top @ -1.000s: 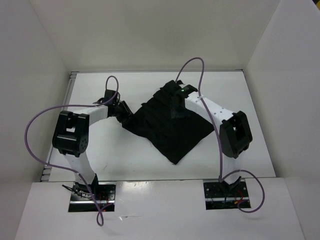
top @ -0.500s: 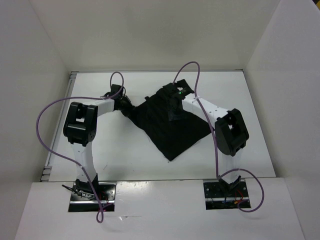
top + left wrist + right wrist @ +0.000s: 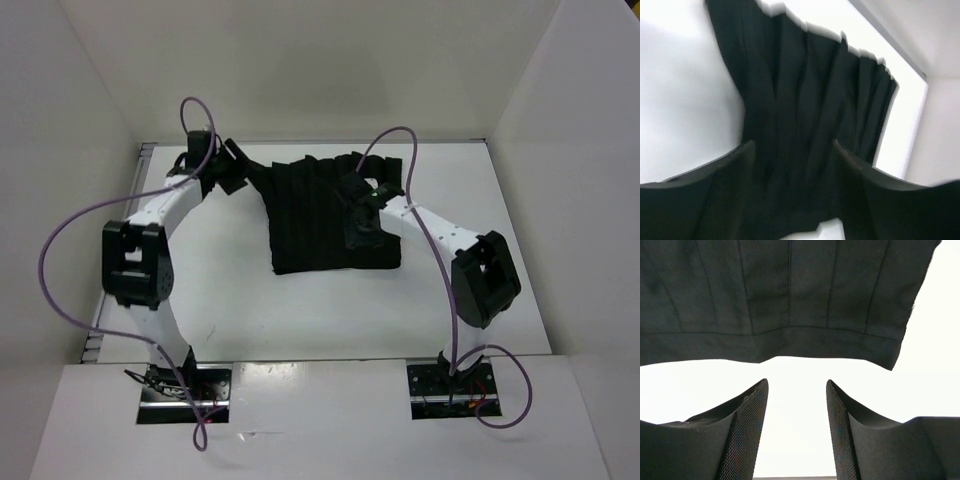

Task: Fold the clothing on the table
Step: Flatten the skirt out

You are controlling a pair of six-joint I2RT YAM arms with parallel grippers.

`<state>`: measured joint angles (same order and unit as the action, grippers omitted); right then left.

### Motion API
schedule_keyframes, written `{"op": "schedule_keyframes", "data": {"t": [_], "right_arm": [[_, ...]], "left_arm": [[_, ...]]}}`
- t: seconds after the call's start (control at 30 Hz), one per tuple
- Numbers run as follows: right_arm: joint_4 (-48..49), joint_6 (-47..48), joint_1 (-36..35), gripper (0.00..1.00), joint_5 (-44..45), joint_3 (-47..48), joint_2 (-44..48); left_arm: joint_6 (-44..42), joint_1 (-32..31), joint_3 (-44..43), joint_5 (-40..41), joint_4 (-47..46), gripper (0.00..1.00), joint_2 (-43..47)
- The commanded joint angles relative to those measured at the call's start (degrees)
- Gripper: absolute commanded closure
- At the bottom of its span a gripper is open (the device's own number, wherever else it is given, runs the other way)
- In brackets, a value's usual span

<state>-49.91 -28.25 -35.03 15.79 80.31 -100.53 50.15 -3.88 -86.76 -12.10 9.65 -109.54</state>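
Note:
The black clothing [image 3: 315, 220] lies spread on the white table [image 3: 220, 300], roughly square, with one corner drawn out toward the far left. My left gripper [image 3: 235, 172] is at that corner. In the left wrist view its fingers [image 3: 735, 190] stand wide apart, and the pleated clothing [image 3: 800, 100] fills the gap between and beyond them. My right gripper [image 3: 362, 232] hovers over the garment's right part. In the right wrist view that gripper [image 3: 797, 381] is open with only white table between its fingers, and the clothing's hem [image 3: 790, 340] lies just ahead.
White walls [image 3: 90, 150] enclose the table on the left, back and right. Purple cables [image 3: 60, 250] loop out from both arms. The arm bases [image 3: 180, 385] sit at the near edge.
The left gripper shut on the cloth's left corner, carried it toward the far left, and its jaws now stand apart. The garment turned from a diamond to a squarer lie. The right gripper shifted slightly.

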Motion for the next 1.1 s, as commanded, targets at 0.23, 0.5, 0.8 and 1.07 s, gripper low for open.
{"op": "schedule_keyframes", "data": {"t": [0.23,0.5,0.8,1.07], "right_arm": [[7.4,-1.8,10.3,0.44,-0.6,-2.4,7.0],[9.3,-1.8,17.1,0.43,-3.8,-5.2,11.1],[9.3,-1.8,19.5,0.43,-4.8,-6.2,11.6],[9.8,-1.8,20.0,0.43,-5.3,-6.7,10.4]], "left_arm": [[9.0,-6.8,29.8,7.1,1.0,0.72,22.3],[9.6,-7.5,32.8,8.4,-0.3,0.72,17.2],[10.1,-8.5,32.0,2.3,-2.4,0.66,8.5],[10.7,-11.0,34.4,0.6,-1.0,0.56,9.0]]}}
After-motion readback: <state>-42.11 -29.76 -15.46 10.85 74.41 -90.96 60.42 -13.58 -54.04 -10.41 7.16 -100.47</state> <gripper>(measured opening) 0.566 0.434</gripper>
